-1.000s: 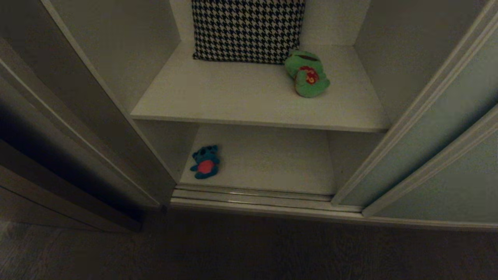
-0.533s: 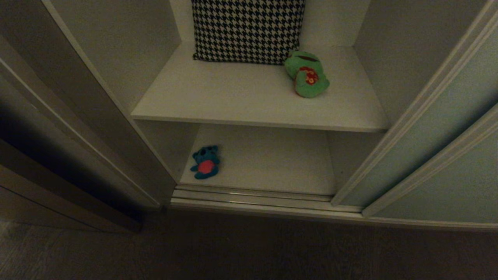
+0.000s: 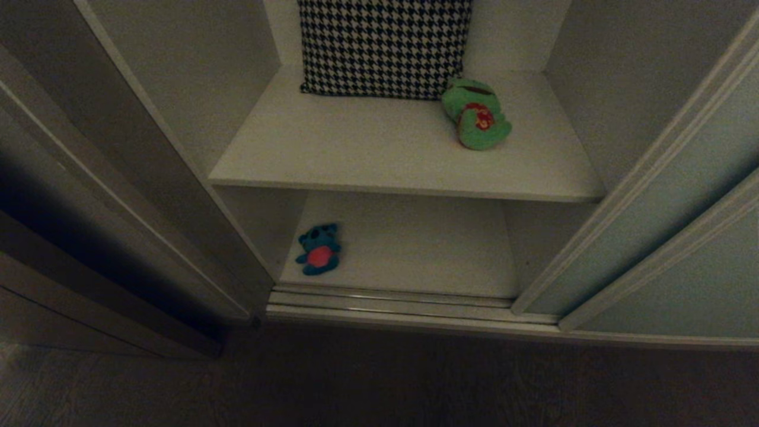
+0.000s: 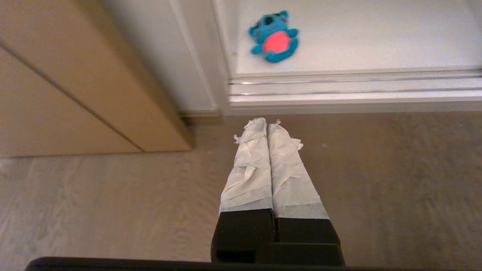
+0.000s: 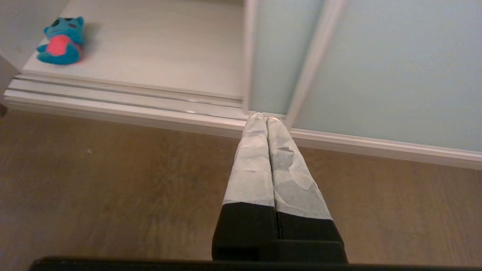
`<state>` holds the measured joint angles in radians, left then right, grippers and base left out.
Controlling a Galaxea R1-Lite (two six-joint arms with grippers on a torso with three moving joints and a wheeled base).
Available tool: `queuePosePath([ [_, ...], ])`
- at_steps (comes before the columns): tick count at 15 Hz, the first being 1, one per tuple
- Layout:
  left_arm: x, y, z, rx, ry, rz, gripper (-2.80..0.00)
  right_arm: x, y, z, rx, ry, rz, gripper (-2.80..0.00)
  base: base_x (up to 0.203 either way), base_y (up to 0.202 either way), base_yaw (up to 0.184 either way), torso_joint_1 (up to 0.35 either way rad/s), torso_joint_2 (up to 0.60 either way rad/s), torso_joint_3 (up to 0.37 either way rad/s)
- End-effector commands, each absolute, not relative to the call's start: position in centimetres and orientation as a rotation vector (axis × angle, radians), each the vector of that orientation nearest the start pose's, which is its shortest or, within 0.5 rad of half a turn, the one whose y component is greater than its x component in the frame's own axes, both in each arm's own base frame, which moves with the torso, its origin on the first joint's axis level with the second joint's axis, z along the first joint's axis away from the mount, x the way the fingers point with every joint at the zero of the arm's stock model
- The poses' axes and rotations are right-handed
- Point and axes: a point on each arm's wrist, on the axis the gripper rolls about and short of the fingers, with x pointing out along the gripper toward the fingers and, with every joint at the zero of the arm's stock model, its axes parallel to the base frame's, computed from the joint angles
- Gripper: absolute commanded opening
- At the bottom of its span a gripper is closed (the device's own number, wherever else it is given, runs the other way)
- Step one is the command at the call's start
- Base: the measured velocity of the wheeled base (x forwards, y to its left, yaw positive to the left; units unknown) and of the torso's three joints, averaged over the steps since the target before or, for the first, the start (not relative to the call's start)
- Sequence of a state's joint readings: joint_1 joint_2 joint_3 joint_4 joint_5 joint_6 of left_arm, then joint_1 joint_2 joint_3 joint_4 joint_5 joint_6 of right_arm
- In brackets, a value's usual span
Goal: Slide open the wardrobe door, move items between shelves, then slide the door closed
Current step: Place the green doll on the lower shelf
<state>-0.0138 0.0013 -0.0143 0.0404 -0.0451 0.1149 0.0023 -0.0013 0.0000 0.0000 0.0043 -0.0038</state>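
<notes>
Up front, wardrobe door: the tall matte pale grey-green sliding wardrobe door (image 3: pixel 664 237) with its thin pale metal frame is slid over to the right, so the compartment is wide open. Its lower edge sits just past the right gripper's tips.
Shelves: plain white flat boards. The upper shelf (image 3: pixel 367 154) and the bottom shelf (image 3: pixel 427 249) both lie beyond both sets of jaws, behind the pale metal floor track (image 3: pixel 391 305).
Floor: brown wood-look flooring (image 4: pixel 113 210) right under both grippers.
Cushion: black-and-white houndstooth cushion (image 3: pixel 382 44) propped at the back of the upper shelf.
Frog: green plush frog with red markings (image 3: pixel 476 114) on the upper shelf, touching the cushion's corner, well away from either gripper.
Bear: small teal-blue plush bear with a red belly (image 4: pixel 274 36) on the bottom shelf near its left wall, just beyond the left gripper's tips past the track.
Left gripper (image 4: pixel 266 126): white-wrapped fingers pressed together, holding nothing, over the floor.
Right gripper (image 5: pixel 262 117): same deal, fingers together and empty.
</notes>
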Motion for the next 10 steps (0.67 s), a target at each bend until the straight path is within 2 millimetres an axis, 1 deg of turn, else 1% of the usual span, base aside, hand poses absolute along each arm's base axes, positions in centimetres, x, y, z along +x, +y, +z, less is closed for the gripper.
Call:
queuePosePath([
  [1, -2.37, -0.07, 7.51, 0.116, 0.027, -0.060, -2.80, -2.30, 0.00, 7.49, -0.005, -0.003, 0.008, -2.80, 0.000, 0.197, 0.000, 0.006, 0.00, 0.002],
  [10, -2.36, -0.07, 7.52, 0.118, 0.028, -0.060, -2.80, -2.29, 0.01, 7.50, -0.005, -0.002, 0.007, -2.80, 0.000, 0.194, -0.002, 0.005, 0.00, 0.002],
])
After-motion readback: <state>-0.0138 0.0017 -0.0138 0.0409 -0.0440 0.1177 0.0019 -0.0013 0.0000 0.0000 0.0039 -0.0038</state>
